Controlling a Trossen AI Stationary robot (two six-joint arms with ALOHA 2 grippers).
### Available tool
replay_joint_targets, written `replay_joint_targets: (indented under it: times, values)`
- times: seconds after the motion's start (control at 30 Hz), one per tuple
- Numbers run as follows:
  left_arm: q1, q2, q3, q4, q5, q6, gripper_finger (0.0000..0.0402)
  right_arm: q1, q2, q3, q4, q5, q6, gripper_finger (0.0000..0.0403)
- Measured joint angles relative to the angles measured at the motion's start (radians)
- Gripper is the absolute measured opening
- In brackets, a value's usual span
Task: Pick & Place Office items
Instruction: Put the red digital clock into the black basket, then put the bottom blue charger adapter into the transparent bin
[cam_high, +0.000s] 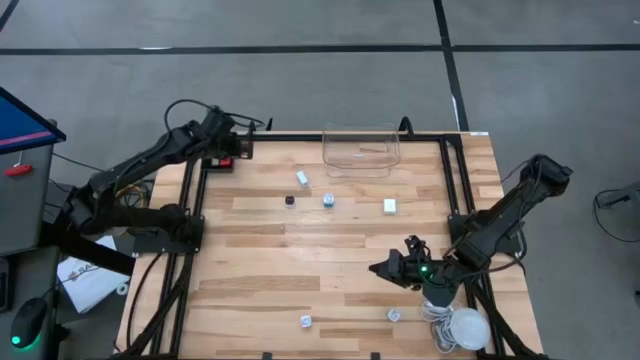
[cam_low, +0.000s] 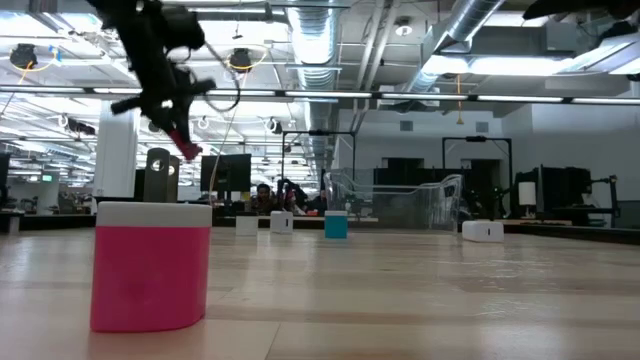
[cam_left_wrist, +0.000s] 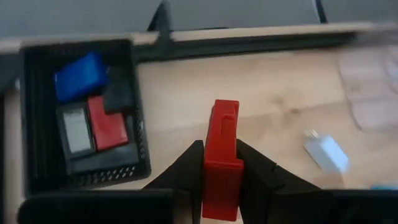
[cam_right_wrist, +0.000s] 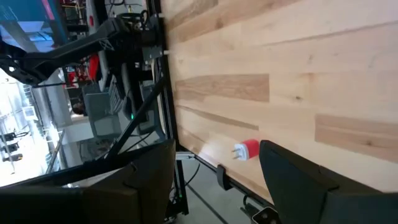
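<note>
A: Listing the left gripper (cam_left_wrist: 221, 186) first: closed on a red block (cam_left_wrist: 222, 158), held above the table's far-left corner, just beside the black mesh tray (cam_left_wrist: 37, 118).

B: Tray contents?

A: One blue piece (cam_left_wrist: 78, 74), one red piece (cam_left_wrist: 107, 122), one black piece (cam_left_wrist: 120, 90), one grey-faced piece (cam_left_wrist: 76, 129).

B: Right gripper?

A: Right gripper (cam_high: 393, 267): high over the near-right part of the wooden table (cam_high: 260, 260), fingers spread apart, holding nothing. A small red plug (cam_right_wrist: 247, 150) lies on the boards ahead of it.

B: Loose items?

A: White charger (cam_left_wrist: 328, 153) near the left gripper; white block (cam_high: 390, 206), blue-topped block (cam_high: 328, 200) and small black piece (cam_high: 290, 200) mid-table; clear plastic bin (cam_high: 361, 150) at the far edge; two small pieces (cam_high: 305, 321) near the front edge.
</note>
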Motion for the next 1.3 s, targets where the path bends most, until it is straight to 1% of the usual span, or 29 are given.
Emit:
replay_joint_targets:
  times: [0.1,0.17,0.3,0.4,0.67,0.77,0.97,1.17,1.3]
  values:
    - [0.039,0.0,-0.064,0.075,-0.003,-0.065,0.0061,0.002,-0.036,0.0,-0.053,-0.001,-0.007,0.0225]
    - [0.055,0.0,-0.097,0.108,-0.033,-0.111,0.0058,0.003,-0.065,0.0,-0.08,0.005,-0.013,0.0225]
    - [0.067,0.001,-0.136,0.127,-0.159,-0.203,0.0056,0.008,-0.125,0.0,-0.137,0.037,-0.034,0.0225]
    - [0.074,0.001,-0.157,0.125,-0.244,-0.308,0.0061,0.011,-0.167,0.0,-0.193,0.053,-0.037,0.0225]
    - [0.078,0.001,-0.233,0.125,-0.331,-0.591,0.0058,0.012,-0.245,0.0,-0.281,0.057,-0.049,0.0225]
    - [0.078,0.001,-0.266,0.145,-0.353,-0.658,0.0064,0.01,-0.26,0.0,-0.29,0.063,-0.061,0.0225]
    - [0.078,0.001,-0.321,0.282,-0.355,-0.662,0.009,0.011,-0.266,0.0,-0.304,0.068,-0.061,0.0225]
    - [0.078,0.001,-0.323,0.352,-0.387,-0.66,0.0124,0.013,-0.267,0.0,-0.297,0.076,-0.06,0.0225]
    - [0.069,-0.026,-0.323,0.425,-0.386,-0.659,0.0151,0.013,-0.267,0.0,-0.297,0.078,-0.061,0.0225]
